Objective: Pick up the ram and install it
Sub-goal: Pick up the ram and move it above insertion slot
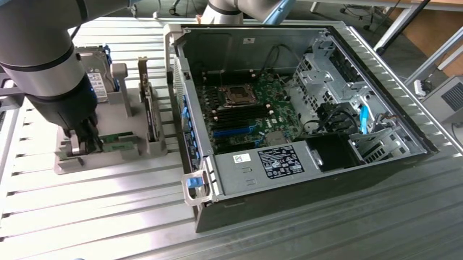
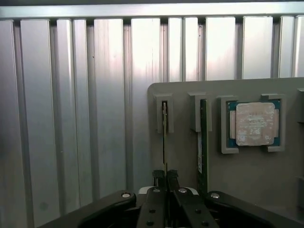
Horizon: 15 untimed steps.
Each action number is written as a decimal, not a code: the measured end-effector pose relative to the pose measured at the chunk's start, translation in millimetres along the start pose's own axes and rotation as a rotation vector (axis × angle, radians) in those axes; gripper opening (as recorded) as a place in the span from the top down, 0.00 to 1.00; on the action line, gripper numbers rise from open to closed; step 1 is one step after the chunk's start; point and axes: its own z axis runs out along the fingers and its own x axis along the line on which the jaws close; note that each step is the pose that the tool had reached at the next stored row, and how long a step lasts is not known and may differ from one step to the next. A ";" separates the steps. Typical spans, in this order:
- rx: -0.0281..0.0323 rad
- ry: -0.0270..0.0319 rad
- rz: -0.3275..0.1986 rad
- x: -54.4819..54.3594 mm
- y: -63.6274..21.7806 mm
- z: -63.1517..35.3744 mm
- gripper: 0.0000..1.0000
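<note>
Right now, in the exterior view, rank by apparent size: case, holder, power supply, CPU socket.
Largest to smallest:
1. case
2. holder, though the arm hides part of it
3. power supply
4. CPU socket
No close calls.

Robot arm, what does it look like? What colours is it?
The arm is a fat round tube, silvery grey with a black ring, dark lower down. The gripper is black, with jointed bars, shiny silver bolts and two thin fingers.
</note>
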 end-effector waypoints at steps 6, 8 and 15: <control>0.0002 0.0143 0.000 -1.1 -0.4 -13.9 0.89; 0.0002 0.0187 0.000 -1.2 -0.5 -20.0 0.89; 0.0003 0.0265 -0.001 -1.3 -0.9 -33.4 0.89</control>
